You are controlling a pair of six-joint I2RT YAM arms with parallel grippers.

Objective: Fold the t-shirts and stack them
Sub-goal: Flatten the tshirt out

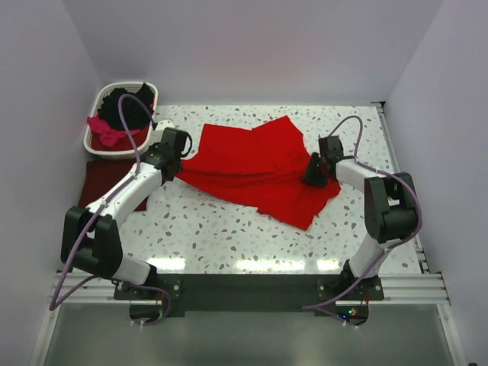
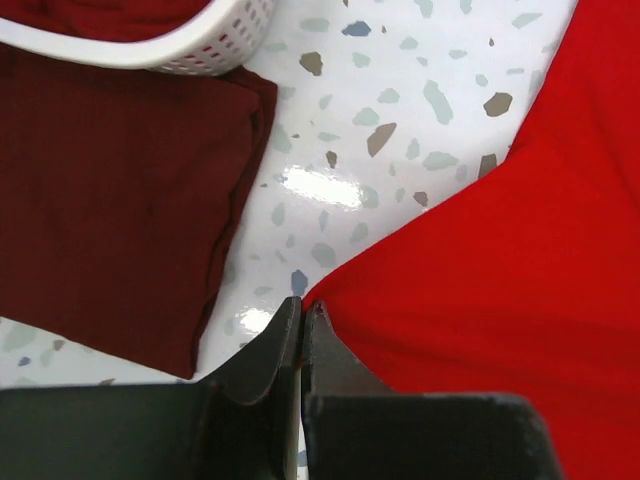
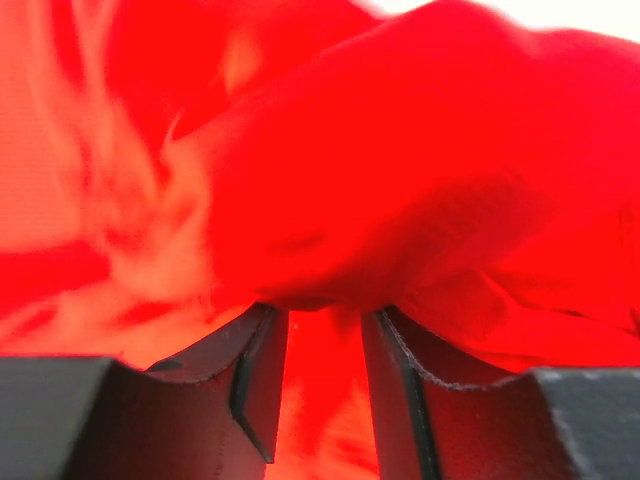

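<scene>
Red t-shirt (image 1: 252, 164) rumpled across far middle of table (image 1: 229, 236), looks light, limp, quick to bunch; left gripper (image 2: 301, 318) pinched on its left corner, right gripper (image 3: 325, 335) jaws apart astride a raised fold; best held by edges.

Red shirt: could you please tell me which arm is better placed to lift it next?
Probably left: the left pincer is shut on the shirt's corner, while the right pincer straddles a bunch, jaws apart.

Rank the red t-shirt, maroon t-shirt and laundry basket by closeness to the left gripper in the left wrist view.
1. red t-shirt, right, its corner at the left gripper.
2. maroon t-shirt, left.
3. laundry basket, upper left.
</scene>
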